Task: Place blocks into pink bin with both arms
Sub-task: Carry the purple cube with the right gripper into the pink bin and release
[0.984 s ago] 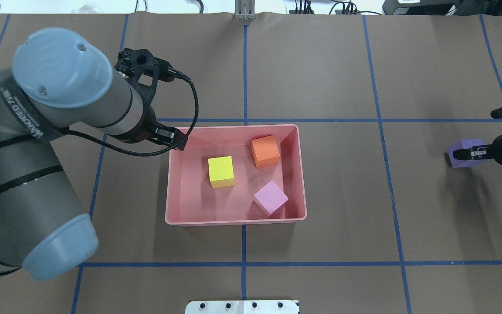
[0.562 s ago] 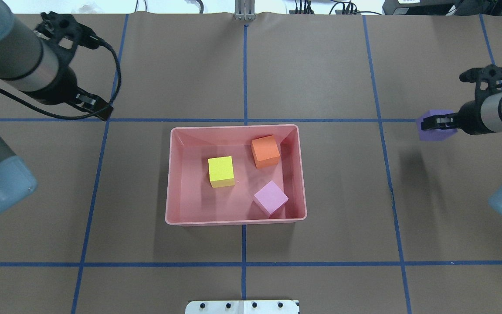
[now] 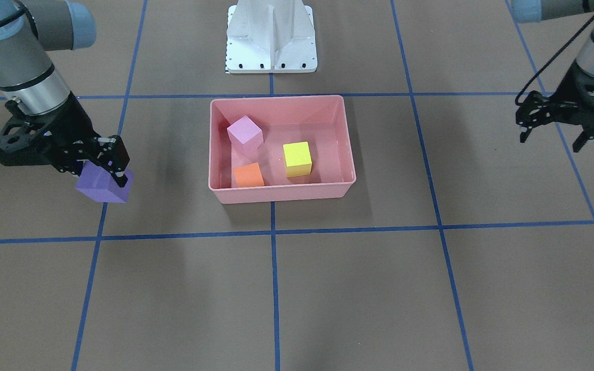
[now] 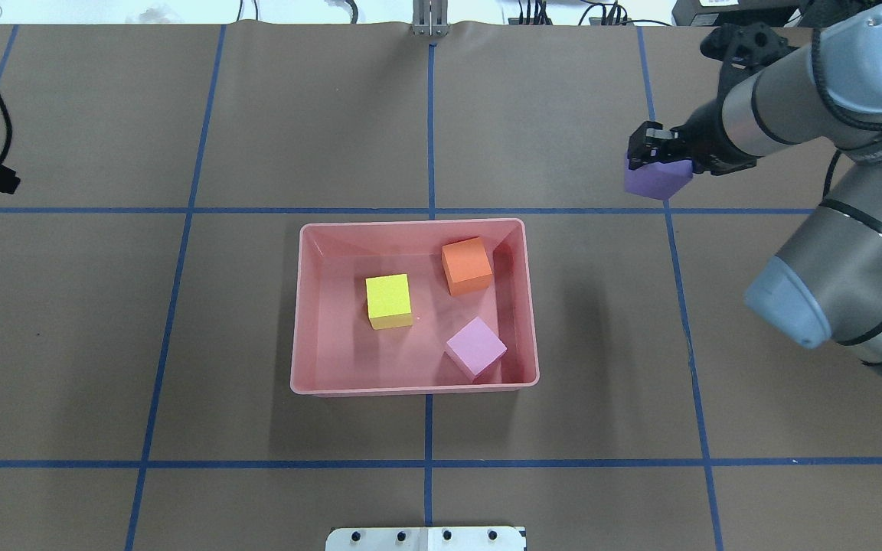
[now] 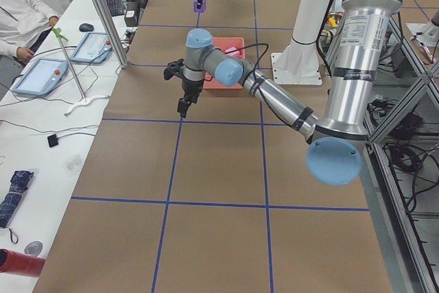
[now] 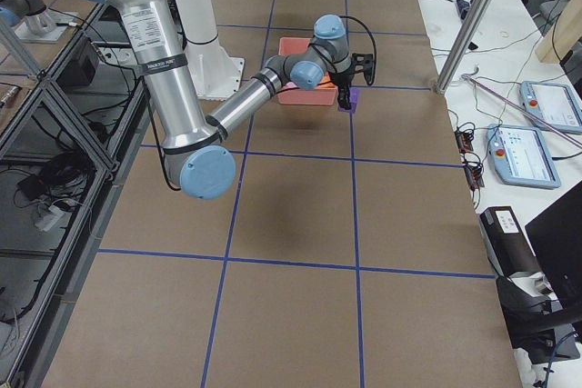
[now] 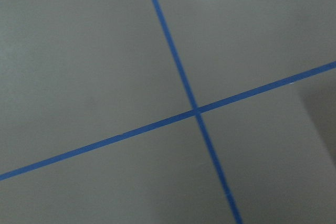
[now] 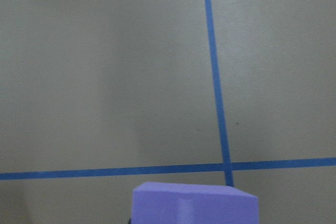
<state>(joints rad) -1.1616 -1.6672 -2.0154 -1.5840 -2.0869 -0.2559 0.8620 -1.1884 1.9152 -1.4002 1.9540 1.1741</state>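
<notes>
- R gripper (image 3: pixel 109 168) is clamped on the dark purple block (image 4: pixel 657 182). It pinches the block's upper part and most of the cube hangs below the fingers.
- I judge the block is lifted off the table (image 4: pixel 602 490). It sits well apart from the pink bin (image 4: pixel 410 391), out past the bin's far right corner in the overhead view.
- L gripper (image 3: pixel 551 140) has its fingers apart w/ nothing between them. It's still moving outward on the robot's left, well clear of the bin.
- Already in the bin: orange block (image 4: pixel 466 265), yellow block (image 4: pixel 388 300) and pink-lilac block (image 4: pixel 475 347). The pink-lilac one is turned askew near the wall. Purple is the last one out.
- Handling, my guess: the cube looks matte and foam-like, so it's prob. light, a bit squashy, grippy and not fragile.
- Best hold is on two opposite flat faces, square-on, w/ modest force. Too much squeeze could dent it or make it cling to a pad on release.
- Next I'd carry it over the bare floor of the bin, clear the rim, then let go from low down. A light cube may bounce or lean on a neighbour.
</notes>
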